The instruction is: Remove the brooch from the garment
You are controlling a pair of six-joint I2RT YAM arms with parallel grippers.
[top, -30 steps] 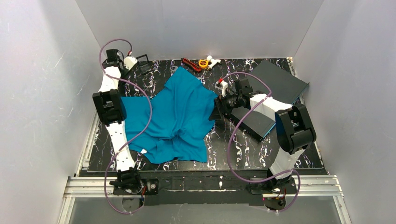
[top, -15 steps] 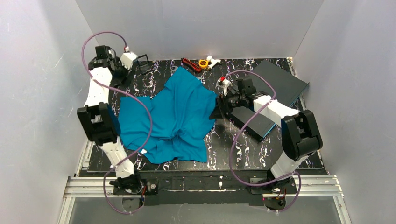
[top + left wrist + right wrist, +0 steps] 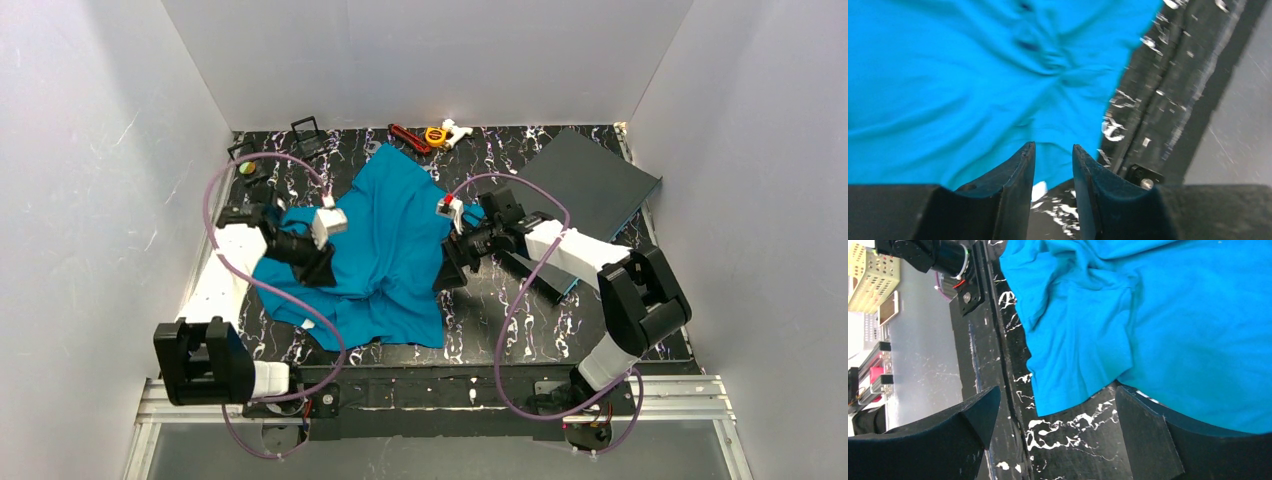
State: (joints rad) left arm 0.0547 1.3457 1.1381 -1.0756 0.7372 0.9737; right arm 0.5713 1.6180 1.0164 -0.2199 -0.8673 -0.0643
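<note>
The teal-blue T-shirt (image 3: 390,230) lies crumpled on the black marbled table (image 3: 480,320). No brooch shows on the cloth in any view. My left gripper (image 3: 323,270) hangs well above the shirt's left part, near its front hem. Its jaws stand a narrow gap apart with nothing between them (image 3: 1053,150), and the shirt (image 3: 948,75) fills that view. My right gripper (image 3: 446,272) is wide open at the shirt's right edge. In its wrist view it is empty (image 3: 1055,395) over bare table, just off the cloth (image 3: 1148,315).
A small dark object with a coloured spot (image 3: 247,170) and a black wire frame (image 3: 310,133) lie at the far left. A red-black tool (image 3: 405,137) and a yellow item (image 3: 437,135) lie at the back. A dark grey board (image 3: 590,175) lies back right.
My left arm has swung from the far left corner up and over the shirt's left side. My right gripper has moved left and nearer, to the shirt's right edge.
</note>
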